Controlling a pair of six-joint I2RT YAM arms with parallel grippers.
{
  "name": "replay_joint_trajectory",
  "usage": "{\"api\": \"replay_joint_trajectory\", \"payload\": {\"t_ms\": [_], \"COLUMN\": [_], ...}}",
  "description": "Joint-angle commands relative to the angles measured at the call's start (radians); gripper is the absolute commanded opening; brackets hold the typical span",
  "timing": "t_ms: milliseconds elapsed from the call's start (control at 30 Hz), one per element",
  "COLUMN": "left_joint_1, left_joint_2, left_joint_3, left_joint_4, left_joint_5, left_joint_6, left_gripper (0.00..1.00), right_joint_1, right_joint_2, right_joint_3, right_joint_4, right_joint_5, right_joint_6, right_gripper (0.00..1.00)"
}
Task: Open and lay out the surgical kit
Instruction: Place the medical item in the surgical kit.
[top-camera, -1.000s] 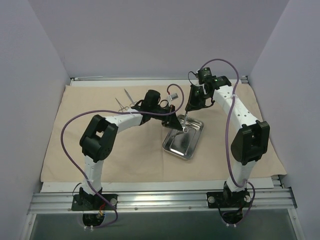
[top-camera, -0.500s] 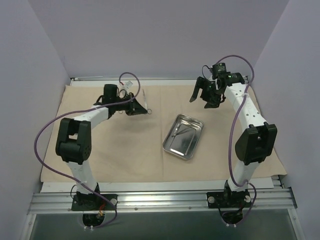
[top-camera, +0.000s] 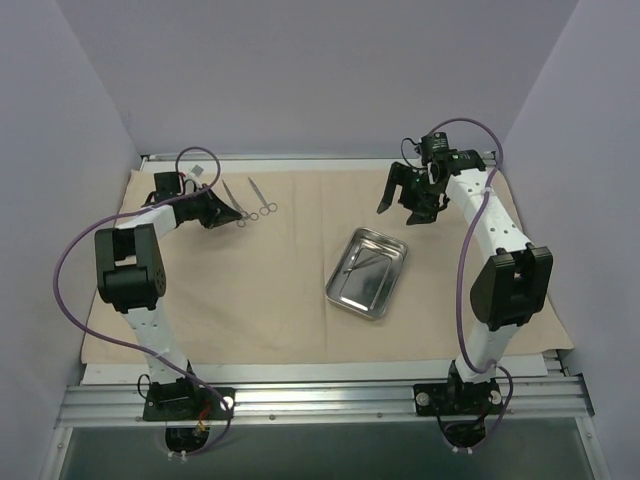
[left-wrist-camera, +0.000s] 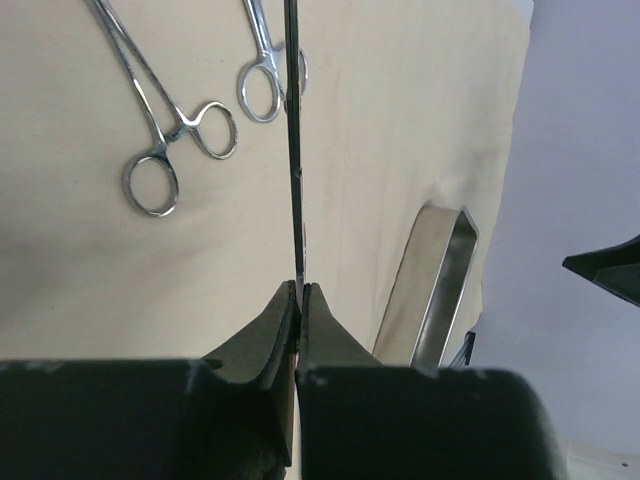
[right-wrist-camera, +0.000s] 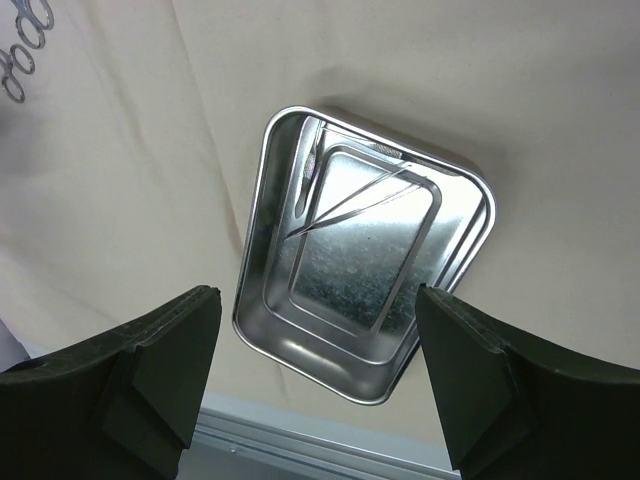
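The beige cloth wrap (top-camera: 250, 300) lies spread flat over the table. On it at the centre right sits the steel tray (top-camera: 366, 272), with one thin instrument (top-camera: 355, 262) inside; the right wrist view shows that instrument (right-wrist-camera: 350, 205) in the tray (right-wrist-camera: 300, 345) too. Two ring-handled instruments (top-camera: 235, 205) (top-camera: 262, 198) lie side by side at the far left. Beside them my left gripper (top-camera: 218, 213) is shut on a third thin metal instrument (left-wrist-camera: 293, 150), seen edge-on above the cloth. My right gripper (top-camera: 405, 197) hangs open and empty, high beyond the tray.
In the left wrist view the two laid-out instruments (left-wrist-camera: 170, 130) (left-wrist-camera: 262, 75) lie just left of the held one, and the tray's rim (left-wrist-camera: 440, 290) shows to the right. Purple walls enclose three sides. A metal rail (top-camera: 320, 400) runs along the near edge.
My left arm swung from the tray to the far left, carrying an instrument. My right gripper opened and moved aside a little.
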Motion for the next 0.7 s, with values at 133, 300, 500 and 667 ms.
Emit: {"api": "replay_joint_trajectory", "payload": {"t_ms": [133,300,500,667], "left_joint_1": [0.045,0.075,0.083,0.094], "left_joint_2": [0.088,0.128,0.177,0.204], "left_joint_3": [0.122,0.14,0.176,0.194], "left_joint_4": [-0.064,-0.107,-0.158,-0.164], "left_joint_5": [-0.02,-0.022,-0.01,-0.008], "left_joint_6": [0.029,0.043,0.078,0.078], "left_gripper": [0.02,0.02,0.02,0.02], "right_joint_1": [-0.006,-0.017,-0.02,-0.02], "right_joint_2": [-0.042,-0.037,-0.025,-0.019], "right_joint_3": [-0.025,-0.034,-0.039,-0.036], "right_joint_4": [-0.044,-0.047,-0.036,-0.032], "right_joint_5": [-0.011,-0.01,-0.019,-0.02], "right_joint_6": [-0.021,-0.024,-0.015,-0.006], "right_gripper": [0.8,0.8,0.8,0.8]}}
